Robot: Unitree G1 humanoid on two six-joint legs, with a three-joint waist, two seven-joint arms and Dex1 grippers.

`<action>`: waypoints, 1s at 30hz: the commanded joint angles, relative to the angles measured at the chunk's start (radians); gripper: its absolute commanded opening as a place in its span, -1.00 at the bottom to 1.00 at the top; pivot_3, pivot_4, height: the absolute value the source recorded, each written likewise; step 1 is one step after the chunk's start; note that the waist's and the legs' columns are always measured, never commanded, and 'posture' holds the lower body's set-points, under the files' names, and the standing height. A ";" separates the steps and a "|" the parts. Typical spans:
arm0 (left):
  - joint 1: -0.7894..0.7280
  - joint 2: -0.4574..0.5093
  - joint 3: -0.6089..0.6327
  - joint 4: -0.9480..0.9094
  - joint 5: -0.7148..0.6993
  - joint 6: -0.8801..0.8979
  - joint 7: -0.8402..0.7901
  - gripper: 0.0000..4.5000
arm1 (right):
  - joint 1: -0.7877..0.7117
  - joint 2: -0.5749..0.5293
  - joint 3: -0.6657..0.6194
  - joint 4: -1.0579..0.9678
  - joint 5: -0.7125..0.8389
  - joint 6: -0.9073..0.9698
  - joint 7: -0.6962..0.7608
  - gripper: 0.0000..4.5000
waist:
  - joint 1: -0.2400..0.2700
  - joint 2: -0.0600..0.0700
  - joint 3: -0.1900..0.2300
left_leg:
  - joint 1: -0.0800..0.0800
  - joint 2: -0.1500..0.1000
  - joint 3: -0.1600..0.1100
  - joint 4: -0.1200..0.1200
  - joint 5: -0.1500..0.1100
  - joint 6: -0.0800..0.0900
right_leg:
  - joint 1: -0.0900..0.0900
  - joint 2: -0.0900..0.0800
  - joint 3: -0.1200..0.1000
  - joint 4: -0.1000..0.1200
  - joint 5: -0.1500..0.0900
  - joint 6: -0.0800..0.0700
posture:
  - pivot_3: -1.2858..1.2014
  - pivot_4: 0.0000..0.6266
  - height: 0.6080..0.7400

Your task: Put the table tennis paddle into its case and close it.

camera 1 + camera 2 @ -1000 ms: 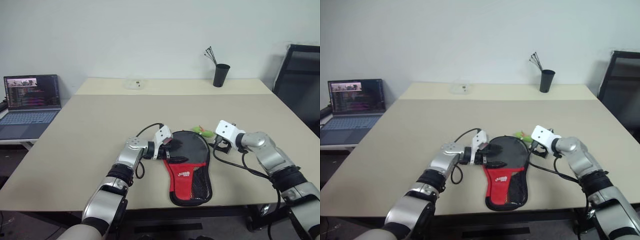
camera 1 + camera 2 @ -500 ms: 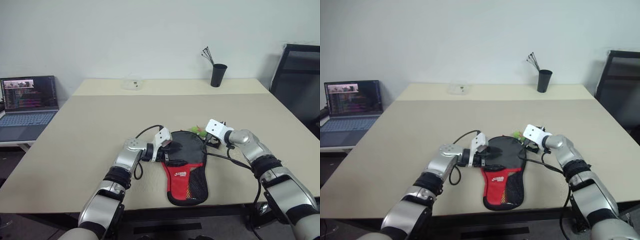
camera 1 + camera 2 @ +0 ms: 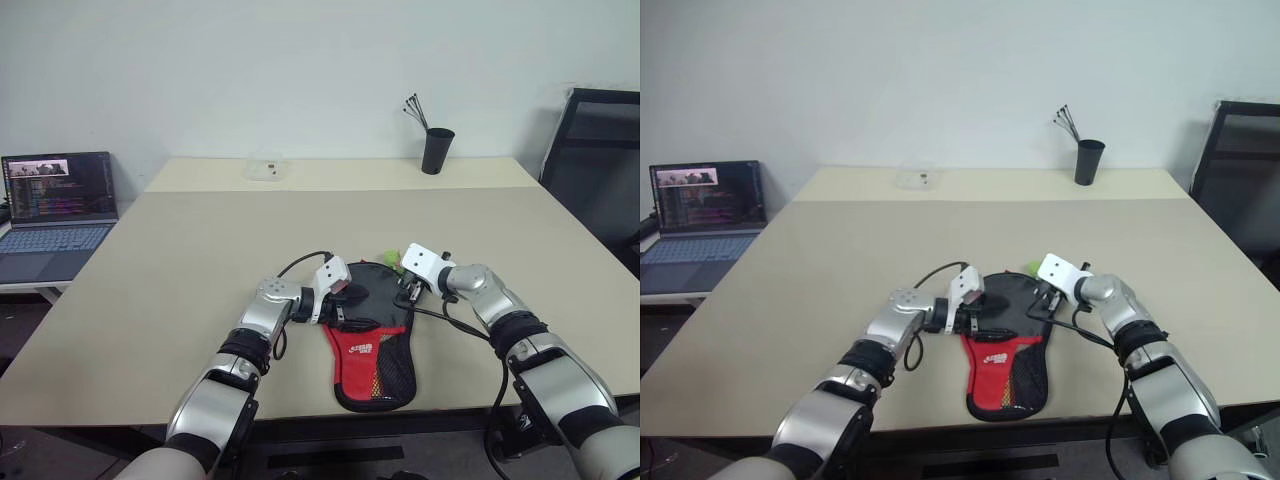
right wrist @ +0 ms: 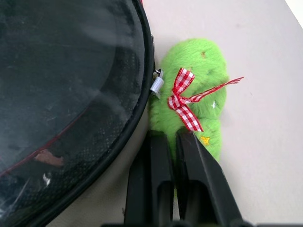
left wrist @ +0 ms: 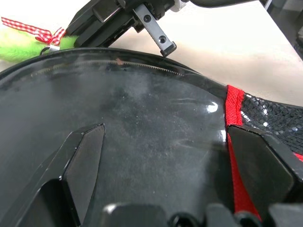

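Two grippers sit at the round end of the case [image 3: 370, 325], which serves as the landmark. On its left edge, the left gripper [image 5: 165, 189] has its fingers [image 5: 85, 161] spread wide, one on each side of the glossy black top, pads resting low over the fabric without pinching it. At the case's far right rim, the right gripper [image 4: 173, 142] has its two fingers pressed together, tips against the near edge of a green plush toy [image 4: 199, 94] tied with a red checked bow; whether any fabric or zip tab is caught between them cannot be told. A small silver zip pull [image 4: 156, 85] lies at the rim, just beside the toy and apart from the fingertips. The case lies flat near the front edge of the table [image 3: 200, 250], round black end away from the robot, red and mesh end toward it. Whether the paddle is inside cannot be told. Far behind the case stand a black cup [image 3: 436, 150] and a clear dish [image 3: 266, 167]; well to its left is a laptop [image 3: 55, 205].
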 commanded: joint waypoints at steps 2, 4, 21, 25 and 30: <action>0.013 0.004 -0.045 0.073 0.051 -0.036 0.002 1.00 | 0.021 -0.071 -0.023 -0.110 -0.005 0.040 0.038 -0.99 | 0.001 0.001 0.000 | 0.000 0.000 0.000 0.000 0.000 0.000 | 0.000 0.000 0.000 0.000 0.000 0.000 | 0.03 -0.52 1.00; 0.010 0.005 -0.049 0.091 0.055 -0.047 0.002 1.00 | 0.057 -0.109 -0.025 -0.177 -0.005 0.067 0.064 -0.99 | 0.003 0.001 -0.001 | 0.000 0.000 0.000 0.000 0.000 0.000 | 0.000 0.000 0.000 0.000 0.000 0.000 | 0.03 -0.52 1.00; -0.039 -0.046 -0.031 0.165 0.045 -0.045 0.020 1.00 | 0.672 -0.521 -0.189 -1.235 0.124 0.473 0.378 -0.99 | 0.019 0.007 -0.005 | 0.001 -0.001 -0.003 0.002 0.000 0.000 | 0.005 -0.001 -0.006 -0.004 -0.001 0.000 | 0.03 -0.52 1.00; -0.046 -0.058 -0.029 0.174 0.045 -0.047 0.027 1.00 | 0.832 -0.575 -0.221 -1.456 0.175 0.585 0.419 -0.99 | 0.023 0.007 -0.005 | 0.001 -0.002 -0.004 0.002 -0.001 0.000 | 0.007 -0.002 -0.007 -0.006 -0.001 0.000 | 0.03 -0.52 1.00; -0.052 -0.069 -0.028 0.183 0.047 -0.048 0.031 1.00 | 0.988 -0.594 -0.227 -1.639 0.209 0.682 0.416 -0.99 | 0.032 0.007 -0.005 | 0.002 -0.001 -0.006 0.002 -0.001 -0.001 | 0.009 -0.003 -0.008 -0.008 -0.002 -0.003 | 0.03 -0.52 1.00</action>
